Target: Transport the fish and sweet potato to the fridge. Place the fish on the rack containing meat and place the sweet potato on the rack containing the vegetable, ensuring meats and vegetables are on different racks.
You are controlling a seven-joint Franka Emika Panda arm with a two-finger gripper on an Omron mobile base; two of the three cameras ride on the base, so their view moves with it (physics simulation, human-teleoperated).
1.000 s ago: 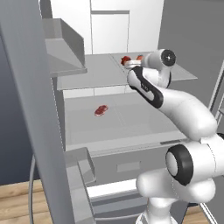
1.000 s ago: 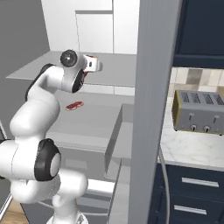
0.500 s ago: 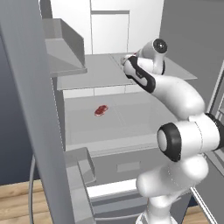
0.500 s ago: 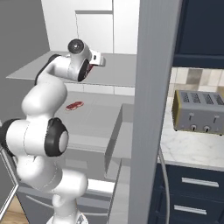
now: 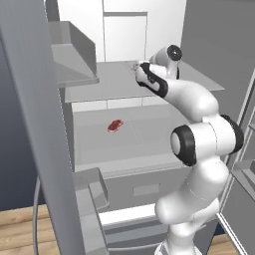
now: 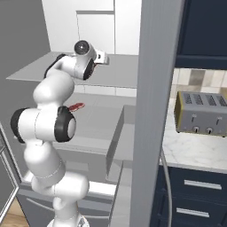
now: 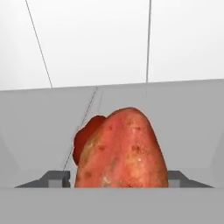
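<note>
The orange-brown sweet potato (image 7: 122, 148) lies on the upper light-grey rack (image 7: 39, 127) of the fridge (image 5: 30, 99), between my fingertips (image 7: 57, 177). A thin gap shows on its left side, so my gripper (image 7: 118, 177) stands open around it. The deep-red vegetable (image 7: 85, 135) sits just behind it, touching or nearly so. In the base views my gripper (image 5: 138, 66) (image 6: 105, 57) reaches over that upper rack (image 5: 109, 79). On the lower rack (image 5: 144, 134) lies the pink-red meat (image 5: 115, 125) (image 6: 76, 106). The fish is out of view.
The open fridge door (image 6: 155, 111) stands close on the right, with a door bin (image 5: 92, 187) on the left door. A silver toaster (image 6: 201, 113) sits on the marble counter beside the fridge. Grey drawers (image 5: 139, 189) lie under the lower rack.
My arm has stretched deeper over the upper rack, carrying the sweet potato toward the back. The jaws have widened off the potato.
</note>
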